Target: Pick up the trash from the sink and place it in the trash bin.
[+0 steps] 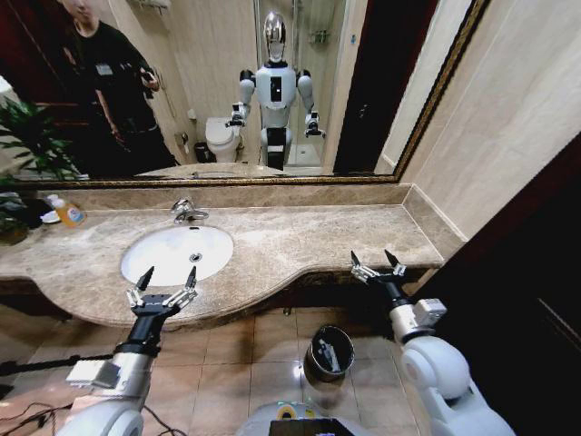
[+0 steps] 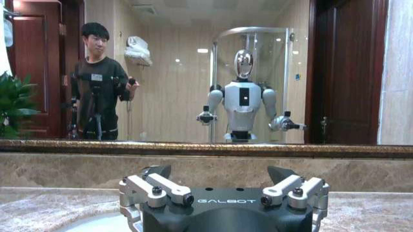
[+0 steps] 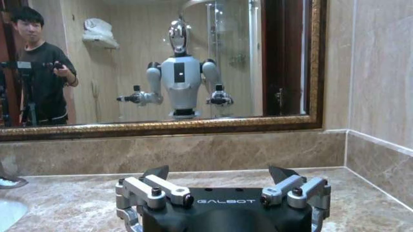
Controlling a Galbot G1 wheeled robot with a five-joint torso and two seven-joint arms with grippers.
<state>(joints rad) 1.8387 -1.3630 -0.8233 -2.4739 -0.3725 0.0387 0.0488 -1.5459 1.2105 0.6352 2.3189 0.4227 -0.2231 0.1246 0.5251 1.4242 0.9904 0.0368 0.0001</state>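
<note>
My left end effector (image 1: pixel 165 284), fingers apart, lower left, nearer white oval sink (image 1: pixel 136 263) just above; right end effector (image 1: pixel 379 265) apart, centre right, near the countertop's front edge.

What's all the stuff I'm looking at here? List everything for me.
sink: one, white oval, set in the countertop's left part.
faucet: one, chrome, behind the sink.
countertop: one, beige marble, under the mirror.
mirror: one, gold-framed, on the wall.
bottle: one, orange liquid, far left of countertop.
plant: one, green, far left.
trash bin: one, black, on the floor below the counter.
left gripper: black, open, at the sink's near edge.
right gripper: black, open, at the countertop's right end.
</note>
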